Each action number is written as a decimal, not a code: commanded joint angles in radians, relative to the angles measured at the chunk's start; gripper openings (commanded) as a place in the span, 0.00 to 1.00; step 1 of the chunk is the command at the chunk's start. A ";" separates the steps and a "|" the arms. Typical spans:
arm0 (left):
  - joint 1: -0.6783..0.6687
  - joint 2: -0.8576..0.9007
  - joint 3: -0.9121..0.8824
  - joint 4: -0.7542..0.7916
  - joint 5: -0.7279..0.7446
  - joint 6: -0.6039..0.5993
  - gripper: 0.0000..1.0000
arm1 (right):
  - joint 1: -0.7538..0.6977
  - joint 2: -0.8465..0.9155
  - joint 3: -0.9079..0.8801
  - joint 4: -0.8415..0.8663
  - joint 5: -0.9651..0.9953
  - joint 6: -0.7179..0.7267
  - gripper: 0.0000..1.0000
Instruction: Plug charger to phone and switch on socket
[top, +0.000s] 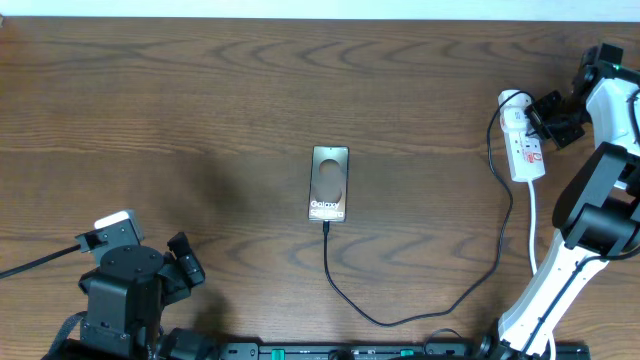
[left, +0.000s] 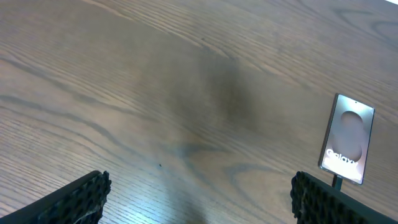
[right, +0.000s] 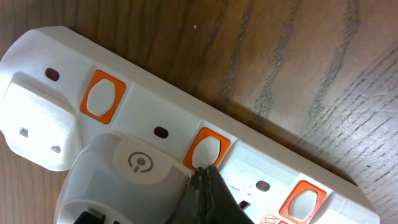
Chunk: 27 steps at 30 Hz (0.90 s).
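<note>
Right gripper (right: 202, 177), jaws pressed together, tip at orange switch (right: 208, 151); power strip (top: 520, 135) lengthwise along table (top: 200, 120) right edge; left gripper (left: 199, 196) jaws spread, well apart.

Our right gripper (right: 206, 183) is pinched tight, tips down on the socket (right: 155, 106), with the right arm (top: 548, 285) folded up just beside it. Our left gripper (left: 200, 202) hangs with jaws spread wide, the left arm (top: 120, 288) crouched well apart from the socket.
</note>
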 joint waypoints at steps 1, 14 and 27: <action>-0.001 0.002 0.001 -0.004 -0.017 -0.014 0.94 | 0.036 0.137 -0.010 0.000 -0.194 -0.010 0.01; -0.001 0.002 0.001 -0.004 -0.017 -0.014 0.94 | 0.035 0.224 -0.010 -0.085 -0.209 -0.032 0.01; -0.001 0.002 0.001 -0.004 -0.017 -0.014 0.94 | 0.028 0.226 0.003 -0.150 -0.010 -0.050 0.01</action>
